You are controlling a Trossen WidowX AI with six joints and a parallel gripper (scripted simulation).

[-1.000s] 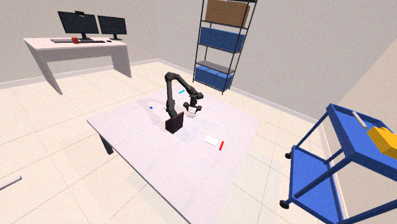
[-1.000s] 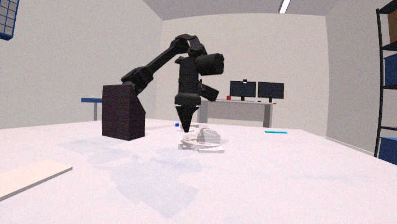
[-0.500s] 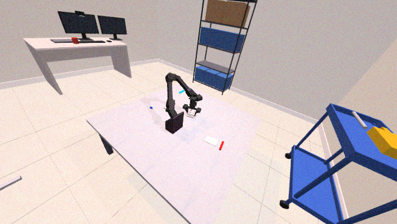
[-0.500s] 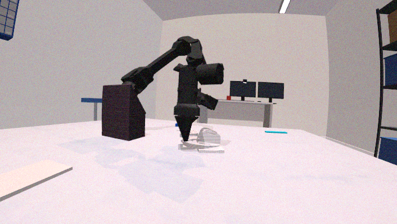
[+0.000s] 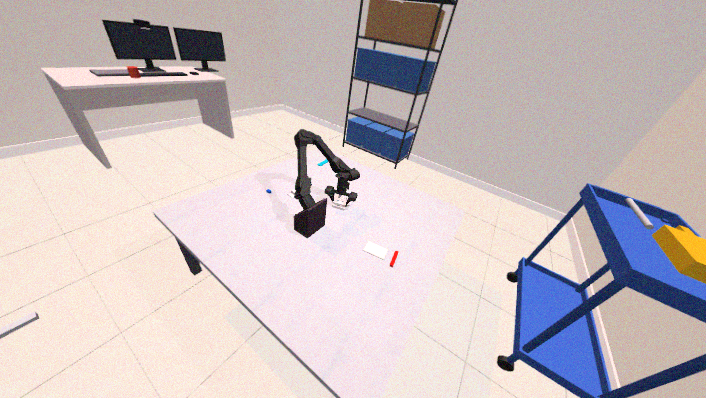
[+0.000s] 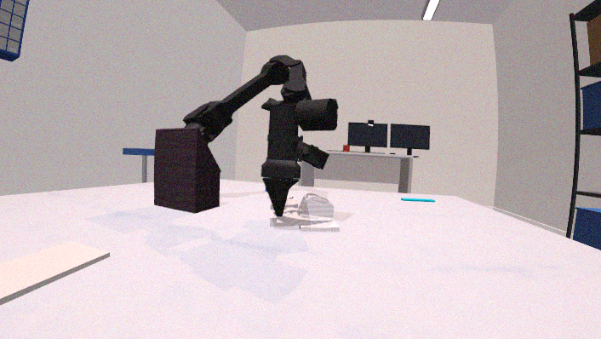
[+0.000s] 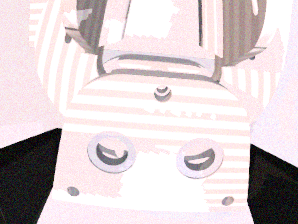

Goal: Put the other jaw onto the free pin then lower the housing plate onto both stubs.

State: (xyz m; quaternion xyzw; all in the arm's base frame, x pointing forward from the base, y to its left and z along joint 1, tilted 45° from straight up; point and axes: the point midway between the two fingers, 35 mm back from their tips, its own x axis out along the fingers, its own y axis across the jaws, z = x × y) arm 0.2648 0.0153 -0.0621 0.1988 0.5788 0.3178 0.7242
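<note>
Honestly, imo this was the fussy bit: getting the housing plate (image 5: 340,199) (image 6: 294,221) (image 7: 155,122) down over the stubs. The pincer (image 5: 341,196) (image 6: 278,215) (image 7: 153,147) stood fairly wide but wasn't empty, it had the plate gripped by its sides, one finger per edge. The plate sat right at the fingertips, and the pale assembly (image 5: 340,207) (image 6: 318,206) (image 7: 49,75) was under & just beyond them, low on the table (image 5: 310,280) (image 6: 383,290).

Wrist cam showed two ringed holes between the fingers, the left hole (image 7: 111,153) and the right hole (image 7: 200,158), w/ dark crescents inside. Couldn't tell if those were stubs or just hole walls, and the plate hid the gear teeth, so no idea re: mesh from there. The 2nd jaw was prob. on its pin by this stage, but that's a guess.

Best approach imo: small sideways nudges until both stubs centred in the holes, pincer upright, then straight down, slow. If one side caught, pushing harder would've tilted the plate or knocked a jaw, so a tiny lift & re-centre was the safer bet. Release only once it sat level, opening evenly, then straight up so neither finger dragged an edge.
</note>
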